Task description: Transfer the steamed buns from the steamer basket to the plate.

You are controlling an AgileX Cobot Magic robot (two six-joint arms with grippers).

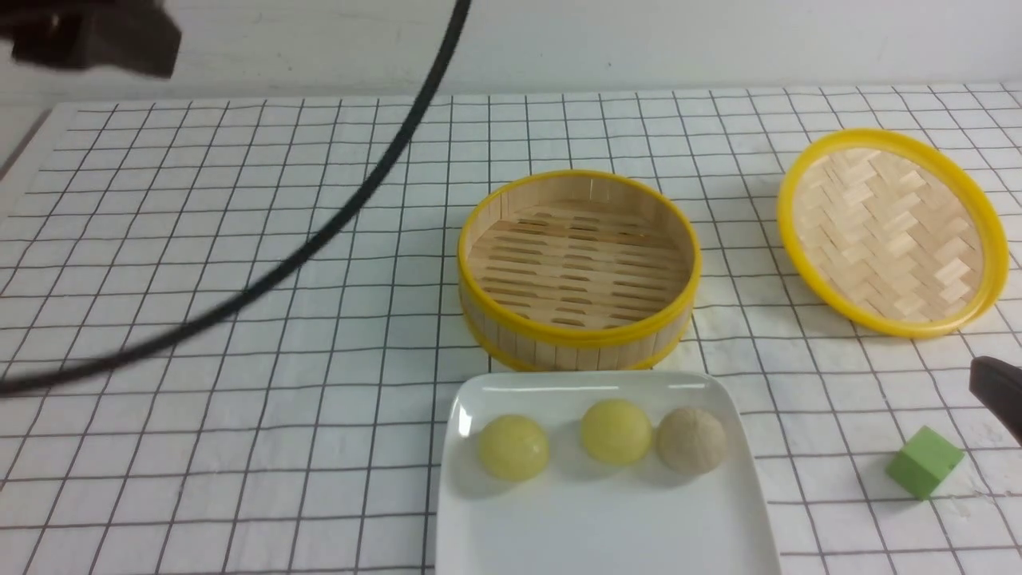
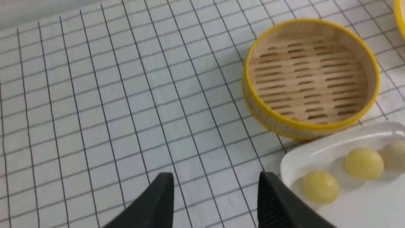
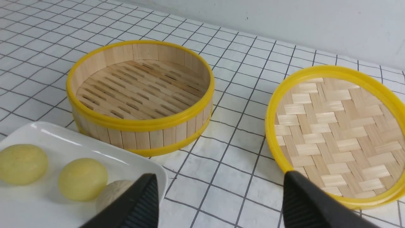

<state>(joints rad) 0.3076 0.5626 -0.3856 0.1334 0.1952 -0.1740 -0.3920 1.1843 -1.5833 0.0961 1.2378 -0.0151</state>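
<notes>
The checked cloth is covering the whole table, and a black cable is arcing over its left half in the front view. The white square plate is sitting nearest the robot. The bamboo steamer basket is standing just beyond it with nothing on its slatted floor, and the woven lid is lying well off to the right.

The left gripper is hanging over bare cloth well away from the plate's left edge, jaws spread wide and gripping nothing. The right gripper is hovering between the plate and the lid, likewise wide open and empty.

All three buns are resting in a row on the plate: a yellow bun, a second yellow bun, and the pleated beige bun touching it. A green cube is sitting apart on the right.

The transfer is looking finished, so only backing off is appearing to remain. Doing that well is meaning lifting each claw upward first, keeping fingers and cable clear of the plate's rim.
</notes>
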